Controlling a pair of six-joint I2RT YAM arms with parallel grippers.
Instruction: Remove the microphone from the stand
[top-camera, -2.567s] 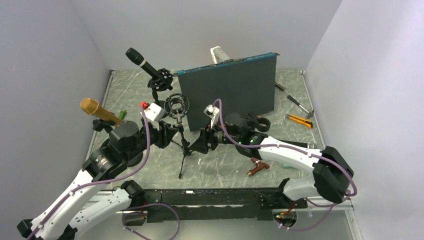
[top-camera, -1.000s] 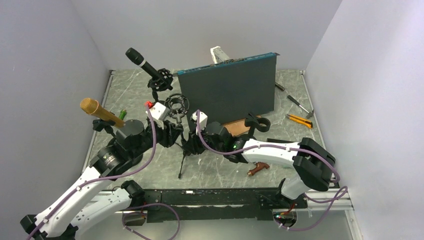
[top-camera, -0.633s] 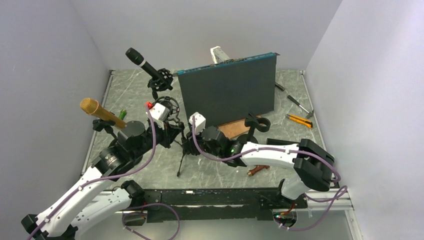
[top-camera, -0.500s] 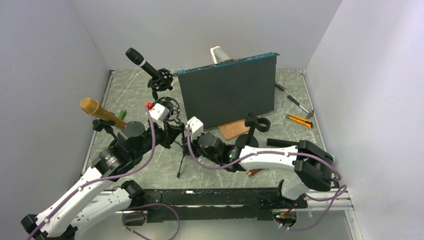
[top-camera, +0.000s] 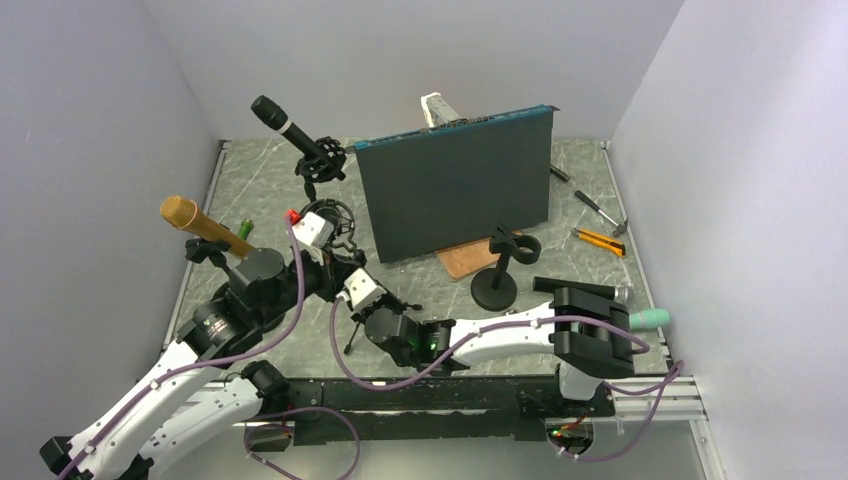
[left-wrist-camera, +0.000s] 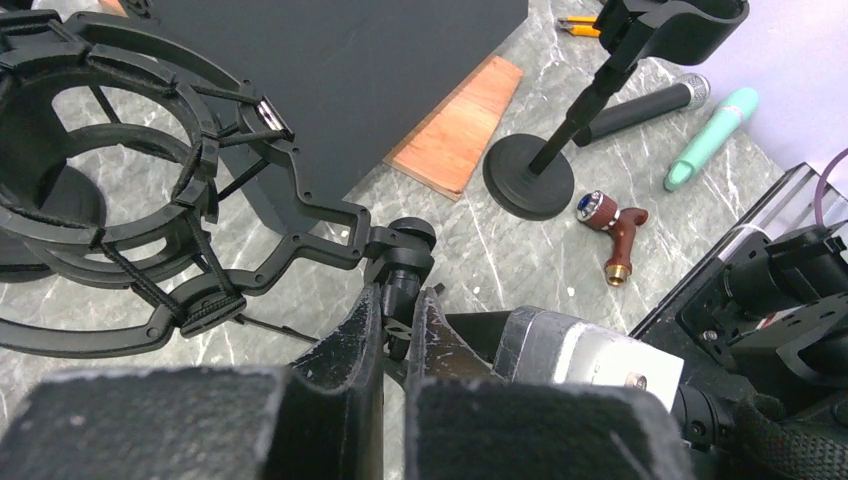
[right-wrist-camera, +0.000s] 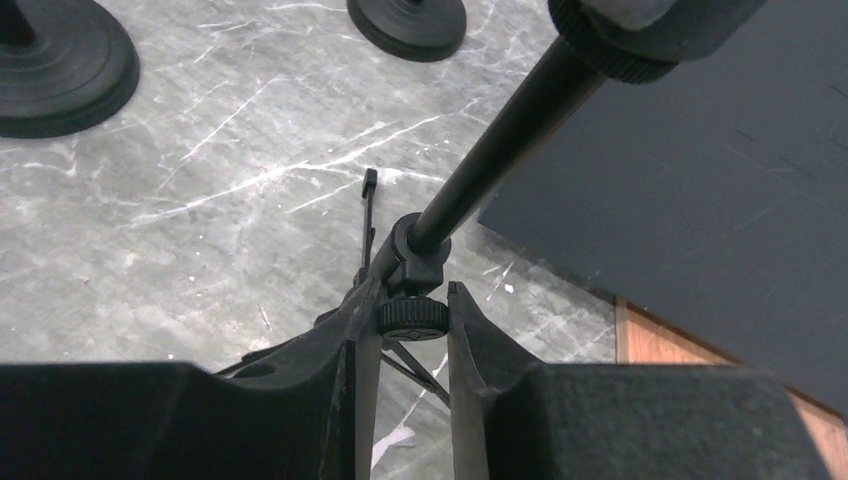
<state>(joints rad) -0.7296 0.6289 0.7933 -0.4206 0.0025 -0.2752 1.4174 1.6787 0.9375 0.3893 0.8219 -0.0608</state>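
Both claws hold the black tripod stand (right-wrist-camera: 500, 130), whose elastic-strung shock mount (left-wrist-camera: 110, 190) is empty. The left claw (left-wrist-camera: 398, 322) is closed on the swivel stem (left-wrist-camera: 402, 275) beneath the mount; the right claw (right-wrist-camera: 412, 335) clamps the knurled hub knob (right-wrist-camera: 412, 316). This is probably a clearing step. The gold-headed microphone (top-camera: 198, 222) sits in its clip stand (top-camera: 203, 249) at the tabletop's (top-camera: 450, 300) left edge. Next: release, then reach for it. The left arm (top-camera: 245, 285) hides that stand's base.
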